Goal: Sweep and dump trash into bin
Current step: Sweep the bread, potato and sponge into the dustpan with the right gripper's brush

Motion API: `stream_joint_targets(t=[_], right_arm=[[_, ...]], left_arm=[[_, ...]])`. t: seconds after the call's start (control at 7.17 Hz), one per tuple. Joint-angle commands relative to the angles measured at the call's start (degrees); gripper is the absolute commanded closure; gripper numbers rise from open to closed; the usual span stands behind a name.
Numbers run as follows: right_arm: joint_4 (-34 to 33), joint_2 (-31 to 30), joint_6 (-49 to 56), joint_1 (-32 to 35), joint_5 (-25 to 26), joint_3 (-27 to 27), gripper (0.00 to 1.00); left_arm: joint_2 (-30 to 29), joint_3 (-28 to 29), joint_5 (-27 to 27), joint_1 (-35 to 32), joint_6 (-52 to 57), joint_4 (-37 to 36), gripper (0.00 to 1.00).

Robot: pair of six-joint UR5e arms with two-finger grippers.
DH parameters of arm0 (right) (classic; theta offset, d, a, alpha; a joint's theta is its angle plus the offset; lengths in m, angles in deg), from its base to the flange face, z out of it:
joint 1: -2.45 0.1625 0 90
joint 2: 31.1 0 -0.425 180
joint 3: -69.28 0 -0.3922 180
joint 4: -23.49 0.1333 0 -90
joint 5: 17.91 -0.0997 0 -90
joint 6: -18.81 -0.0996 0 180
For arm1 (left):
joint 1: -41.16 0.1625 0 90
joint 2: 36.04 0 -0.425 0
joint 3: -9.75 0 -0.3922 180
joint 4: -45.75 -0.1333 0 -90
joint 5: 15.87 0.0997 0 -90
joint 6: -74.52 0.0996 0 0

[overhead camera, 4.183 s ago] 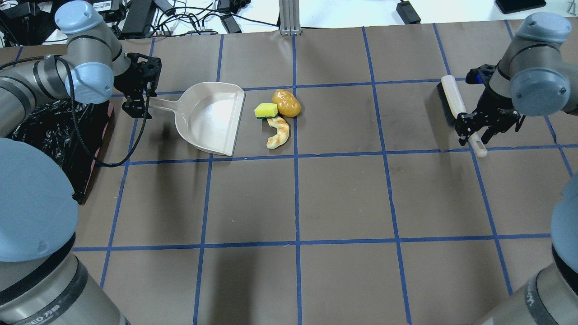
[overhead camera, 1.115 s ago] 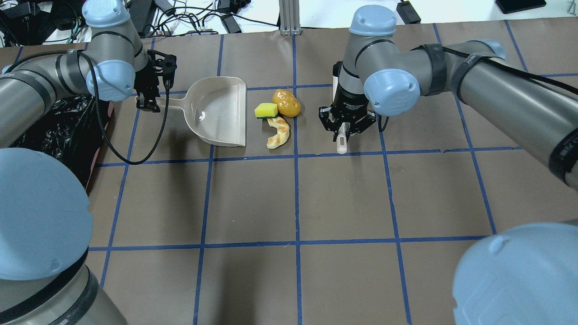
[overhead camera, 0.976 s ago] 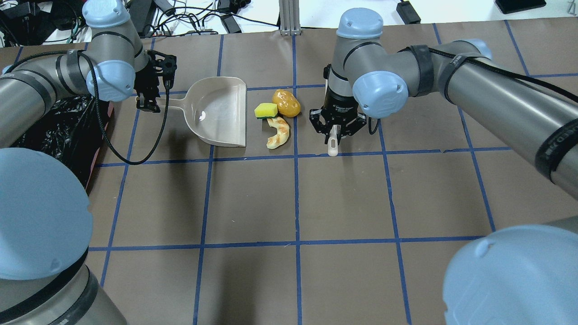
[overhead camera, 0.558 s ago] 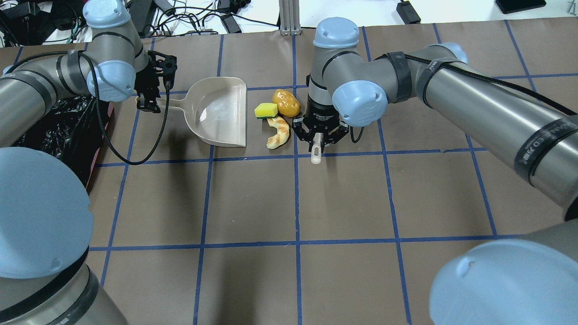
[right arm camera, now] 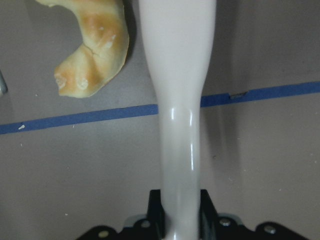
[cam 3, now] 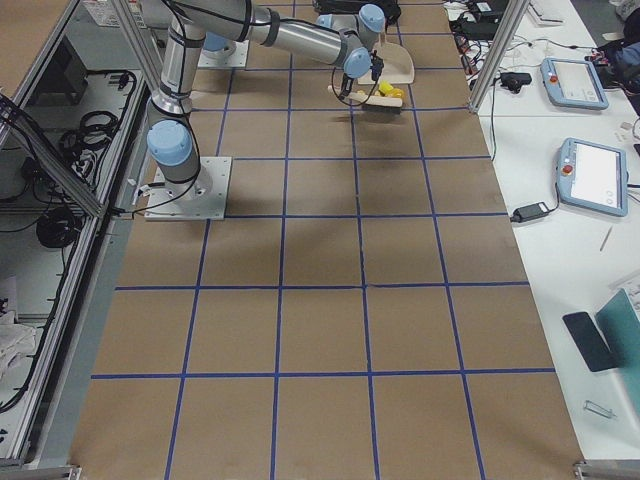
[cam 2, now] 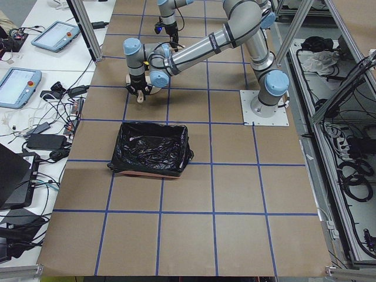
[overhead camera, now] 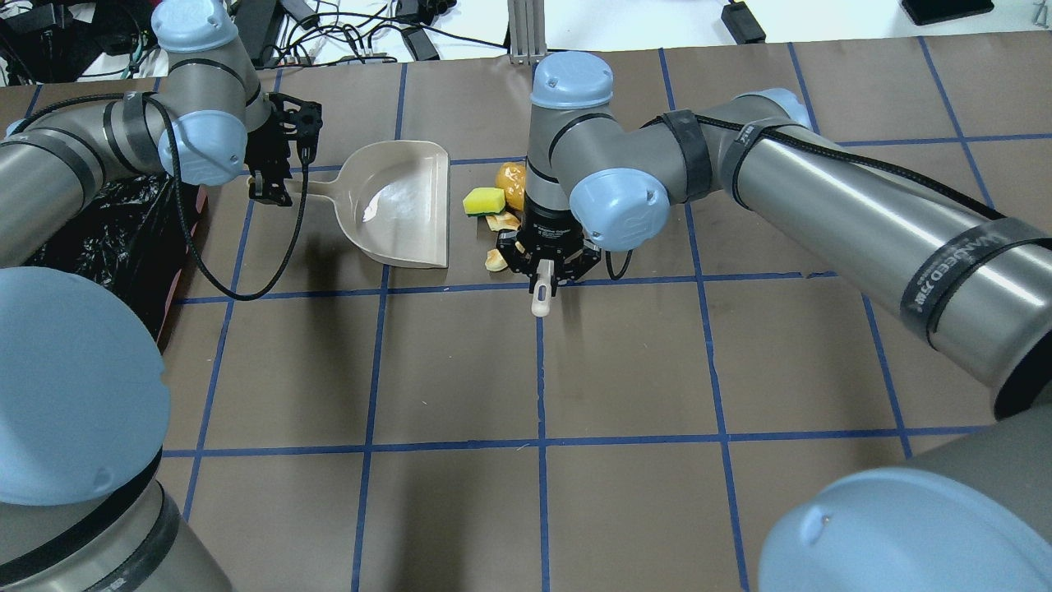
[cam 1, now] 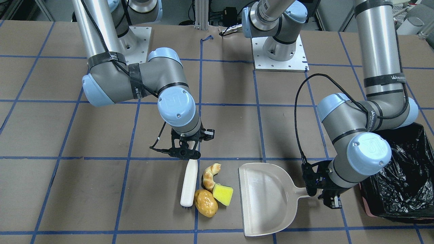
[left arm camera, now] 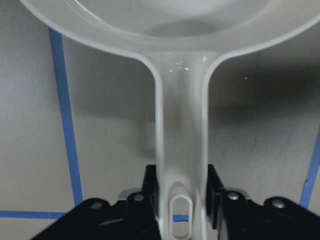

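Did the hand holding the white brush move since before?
Yes. The right hand with the white plastic brush slid left, from far right to the central blue tape line.

My left arm (cam 1: 376,40) and right arm (cam 1: 90,30): silver tubes, pale-blue joint caps, black cables strapped alongside, black bands with white lettering.

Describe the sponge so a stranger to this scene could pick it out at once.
Start at the beige dustpan next to the black-lined bin. Three small items lie off its open edge, and the sponge is the nearest to it. It alone is a blocky bright yellow slab, unlike the brown potato and curved croissant.
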Motion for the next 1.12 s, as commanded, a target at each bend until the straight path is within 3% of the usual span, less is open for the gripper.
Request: stream_joint_targets(t=[0.0,0.28,0.7,0.98], right_arm=[[-0.1,0.5,-1.2,1.1,-1.4,0.1,1.00],[-3.3,1.2,-7.2,3.5,-6.1,1.3,1.00],[-3.7,7.3,-11.4,8.7,-5.8,9.3,1.00],[-6.1,8.2,-13.9,11.2,-6.0,10.9,1.00]], left_arm=[[0.0,0.0,-0.1,0.1,0.2,0.0,0.91],[0.0,0.0,-0.2,0.0,-0.1,0.0,0.91],[0.1,0.0,-0.2,0.0,-0.2,0.0,0.91],[0.3,0.0,-0.1,0.0,-0.2,0.0,0.91]])
